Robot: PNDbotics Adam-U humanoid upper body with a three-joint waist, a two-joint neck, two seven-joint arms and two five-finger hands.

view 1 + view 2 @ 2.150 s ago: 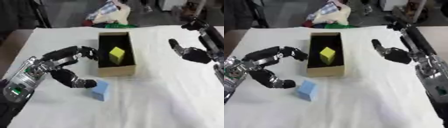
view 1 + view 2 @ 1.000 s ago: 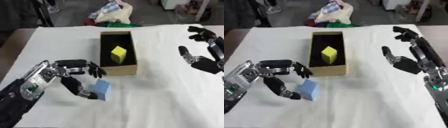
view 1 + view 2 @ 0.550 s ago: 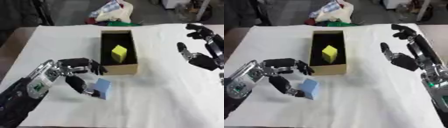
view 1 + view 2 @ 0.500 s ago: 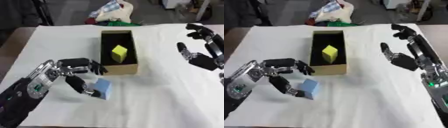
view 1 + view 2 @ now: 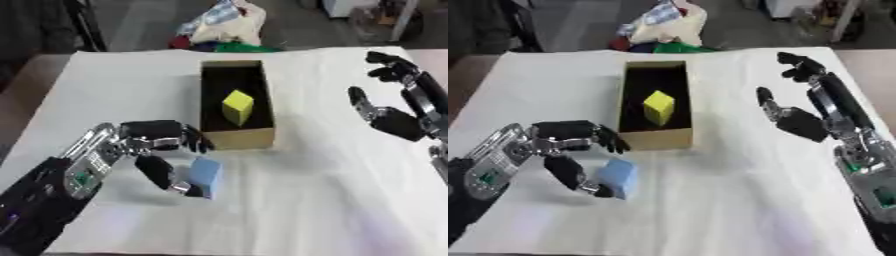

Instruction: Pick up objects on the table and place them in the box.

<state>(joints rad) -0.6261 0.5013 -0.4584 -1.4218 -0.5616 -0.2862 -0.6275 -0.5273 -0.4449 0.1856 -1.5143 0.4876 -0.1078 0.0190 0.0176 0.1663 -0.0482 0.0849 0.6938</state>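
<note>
Left hand at the blue block, yellow block in the box.
The black left hand (image 5: 157, 150) holds its thumb and fingers open at the pale blue cube (image 5: 205, 172) on the white tablecloth (image 5: 306, 200), just near of the open brown cardboard box (image 5: 262, 120) holding a yellow cube (image 5: 237, 105); the right hand (image 5: 798, 117) hovers spread, far right.
</note>
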